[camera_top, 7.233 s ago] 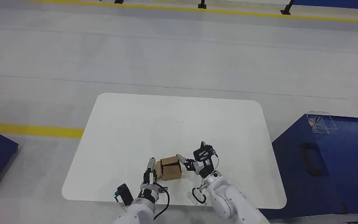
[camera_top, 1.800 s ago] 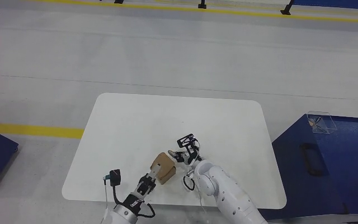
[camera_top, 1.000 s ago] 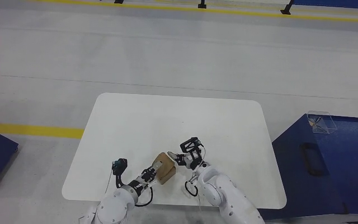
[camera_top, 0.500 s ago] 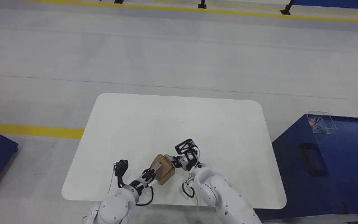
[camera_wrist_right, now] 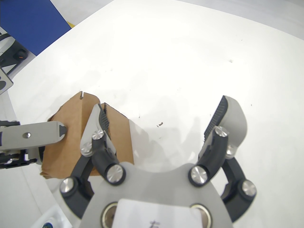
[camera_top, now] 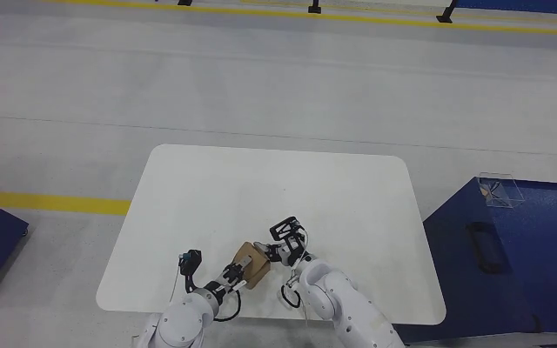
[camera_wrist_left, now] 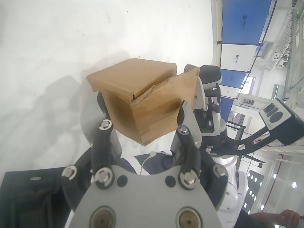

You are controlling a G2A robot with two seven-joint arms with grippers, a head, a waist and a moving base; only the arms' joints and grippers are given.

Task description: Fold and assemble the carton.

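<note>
A small brown carton (camera_top: 251, 264) sits tilted near the front edge of the white table (camera_top: 261, 174). My left gripper (camera_top: 234, 276) holds it from the front-left. In the left wrist view the carton (camera_wrist_left: 147, 105) fills the gap between the left gripper's (camera_wrist_left: 142, 104) two fingers, and a torn flap (camera_wrist_left: 180, 84) stands up on its far side. My right gripper (camera_wrist_right: 163, 106) is open at the carton's right side. One of its fingers (camera_wrist_right: 101, 116) presses against the carton (camera_wrist_right: 68, 141); the other hangs over bare table. A left gripper finger (camera_wrist_right: 42, 132) touches the opposite face.
A blue cabinet (camera_top: 487, 252) stands off the table's right side with a clear plastic box (camera_top: 499, 188) on top. The table's front edge (camera_top: 261, 311) lies just in front of the carton. The far half of the table is bare white surface.
The carton went from upright and square to tilted and turned. My left arm swung out to the left and took it from the front-left. My right gripper closed in on its right side.
</note>
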